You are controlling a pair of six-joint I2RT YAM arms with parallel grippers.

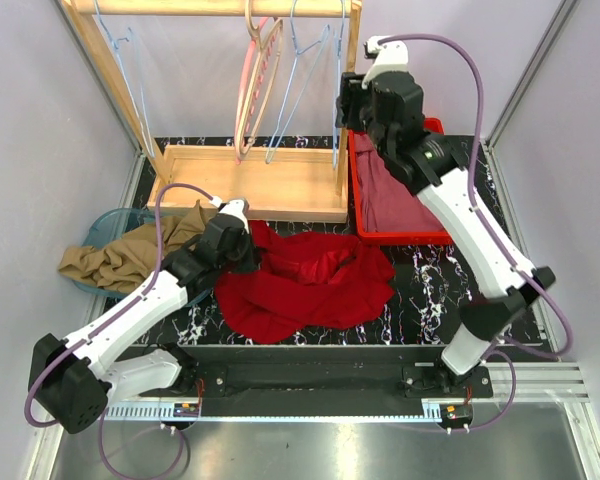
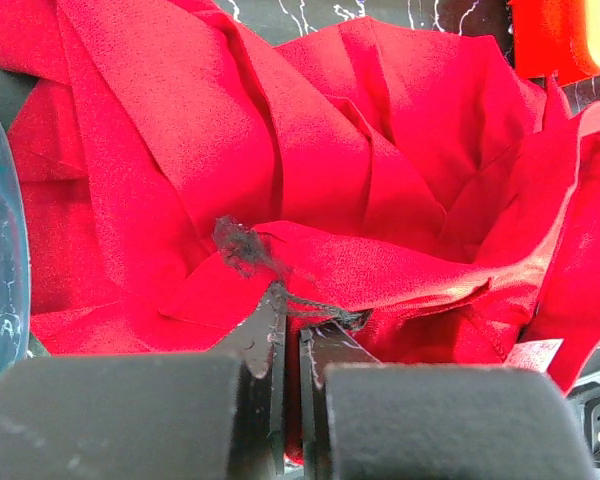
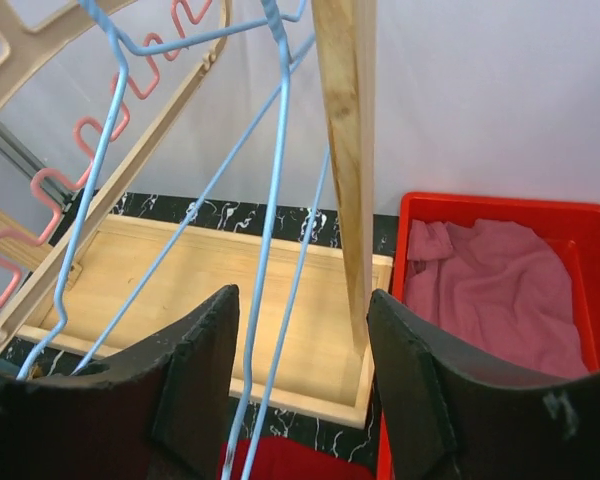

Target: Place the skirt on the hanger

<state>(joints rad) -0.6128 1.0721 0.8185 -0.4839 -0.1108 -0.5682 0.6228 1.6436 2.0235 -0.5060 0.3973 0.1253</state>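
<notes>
The red skirt (image 1: 310,280) lies crumpled on the black marbled table in front of the arms; it fills the left wrist view (image 2: 380,150). My left gripper (image 1: 248,255) is at the skirt's left edge, shut on a fold of red cloth with a dark thread loop (image 2: 292,335). My right gripper (image 1: 345,105) is raised at the wooden rack's right post, open. In the right wrist view (image 3: 300,300) two wires of a blue hanger (image 3: 270,200) run between its fingers. That blue hanger (image 1: 305,80) hangs from the rack's top bar.
The wooden rack (image 1: 250,180) also holds a pink hanger (image 1: 252,90), a wooden one and two other blue ones (image 1: 120,60). A red bin (image 1: 400,236) with a pink cloth (image 1: 385,190) stands to the right. A tan garment (image 1: 120,255) lies on a blue basin at the left.
</notes>
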